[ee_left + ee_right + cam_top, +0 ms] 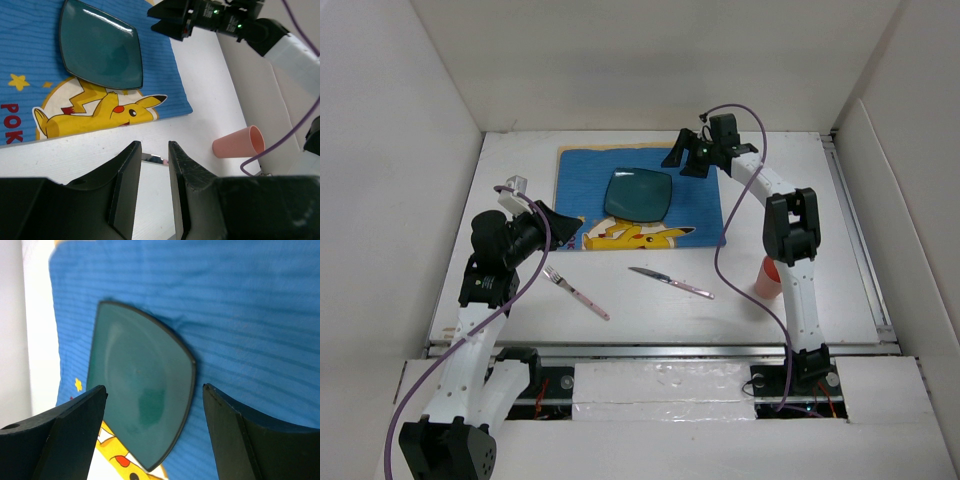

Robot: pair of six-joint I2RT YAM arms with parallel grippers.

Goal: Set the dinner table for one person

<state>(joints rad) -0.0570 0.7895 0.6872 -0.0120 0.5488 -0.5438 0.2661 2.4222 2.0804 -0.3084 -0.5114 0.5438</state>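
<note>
The white dinner table (650,315) carries a blue cartoon placemat (695,190) with a dark teal squarish plate (638,193) on it. A fork (576,292) and a knife (670,282) with pink handles lie in front of the mat. A pink cup (765,280) sits right of the knife; it (239,142) stands upright. My left gripper (568,226) hovers at the mat's near left corner, jaws narrowly apart and empty (154,145); the knife (150,159) shows through the gap. My right gripper (672,157) is wide open and empty above the plate (145,390).
White walls enclose the table on the left, back and right. A purple cable loops from the right arm (790,230) down over the table near the cup. A metal rail (660,350) runs along the near edge.
</note>
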